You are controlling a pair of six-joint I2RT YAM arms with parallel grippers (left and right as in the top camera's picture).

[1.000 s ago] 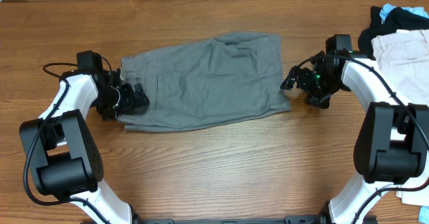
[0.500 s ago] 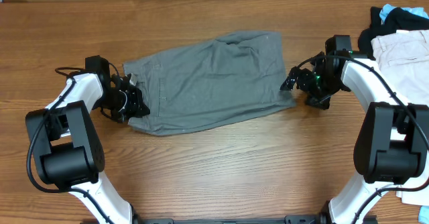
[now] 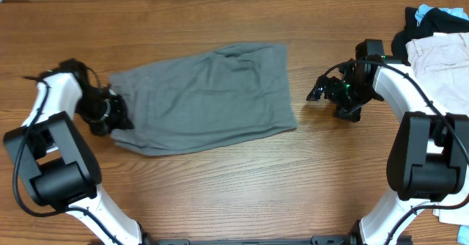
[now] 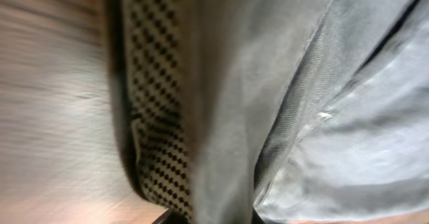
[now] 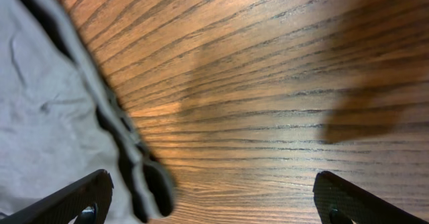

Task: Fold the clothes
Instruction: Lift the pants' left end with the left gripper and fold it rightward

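Shows the grey shorts [image 3: 205, 98] dragged farther from the pile of clothes [image 3: 436, 36] than a second ago, lying flat on the table [image 3: 234, 201] and slightly skewed. Credits the left gripper [image 3: 116, 117] for that: clamped on the end of the shorts farthest from the pile, swung outward away from the pile, and taking the whole garment along. Fills the left wrist view with grey cloth and a checked lining [image 4: 157, 117] pressed close, hiding the fingers themselves, so reads the hold from the cloth following the pull rather than from any sight of the jaws. Leaves the right gripper [image 3: 320, 91] unmoved between shorts and pile, spread wide and holding nothing. Finds both of its fingers [image 5: 67, 200] far apart over bare table in the right wrist view, with the hem off to the side away from the pile. Opens a clear gap, then, between that hem and the right gripper, formerly just at the cloth's edge. Suggests straightening or repositioning rather than folding proper, with one lengthwise fold already made. Probably calls for the right gripper to close the gap and take the pile-side hem before any lift toward the far end. Risks bunching at the clamped end if pulled further single-handed.
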